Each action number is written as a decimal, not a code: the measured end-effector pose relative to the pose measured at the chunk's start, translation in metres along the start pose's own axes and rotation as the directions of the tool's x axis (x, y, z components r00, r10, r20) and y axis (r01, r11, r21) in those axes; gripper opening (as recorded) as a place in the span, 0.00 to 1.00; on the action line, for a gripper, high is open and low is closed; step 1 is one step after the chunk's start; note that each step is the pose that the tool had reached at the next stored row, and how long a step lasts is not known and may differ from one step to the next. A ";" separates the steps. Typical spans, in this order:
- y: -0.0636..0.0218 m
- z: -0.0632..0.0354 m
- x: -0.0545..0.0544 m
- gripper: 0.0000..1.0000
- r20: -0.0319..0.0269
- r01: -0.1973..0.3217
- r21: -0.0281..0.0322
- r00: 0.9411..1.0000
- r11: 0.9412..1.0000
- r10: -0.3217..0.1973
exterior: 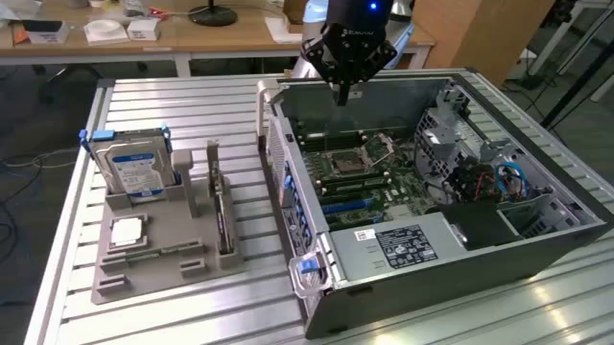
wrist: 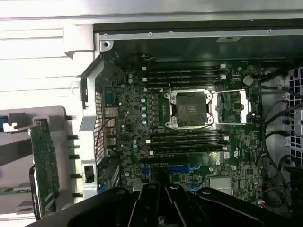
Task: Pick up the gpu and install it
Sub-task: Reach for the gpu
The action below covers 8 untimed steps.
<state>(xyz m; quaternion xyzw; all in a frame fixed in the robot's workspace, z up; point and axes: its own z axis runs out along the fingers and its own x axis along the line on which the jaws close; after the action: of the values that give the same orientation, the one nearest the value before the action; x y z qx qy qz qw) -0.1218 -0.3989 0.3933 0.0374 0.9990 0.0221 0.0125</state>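
A: Gripper state?
B: Gripper (exterior: 341,98) has its fingers pressed together w/ nothing btwn them. It hangs over the open PC case (exterior: 461,280), by the far edge, above the motherboard (exterior: 364,172).
A: And the gpu?
B: The gpu (exterior: 221,215) stands on edge in a slot of the grey holder (exterior: 144,277) on the slatted table (exterior: 192,100). That's to the exterior view's left of the case, near the hard drive (exterior: 134,165), well apart from the gripper.

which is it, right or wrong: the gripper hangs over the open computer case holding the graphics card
Wrong on one point: the gripper hangs over the open computer case empty and shut. The exterior view shows the graphics card standing in the grey holder beside the case.
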 end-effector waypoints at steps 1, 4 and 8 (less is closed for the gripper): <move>0.0000 0.0000 0.000 0.11 0.000 0.000 0.000 1.000 1.000 0.000; 0.0000 0.0000 0.000 0.11 0.000 0.000 0.000 1.000 1.000 0.000; 0.0000 0.0000 0.000 0.11 0.000 0.000 0.000 1.000 1.000 0.000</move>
<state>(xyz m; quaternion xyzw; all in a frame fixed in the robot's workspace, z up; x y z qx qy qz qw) -0.1218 -0.3988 0.3933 0.0374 0.9990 0.0221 0.0125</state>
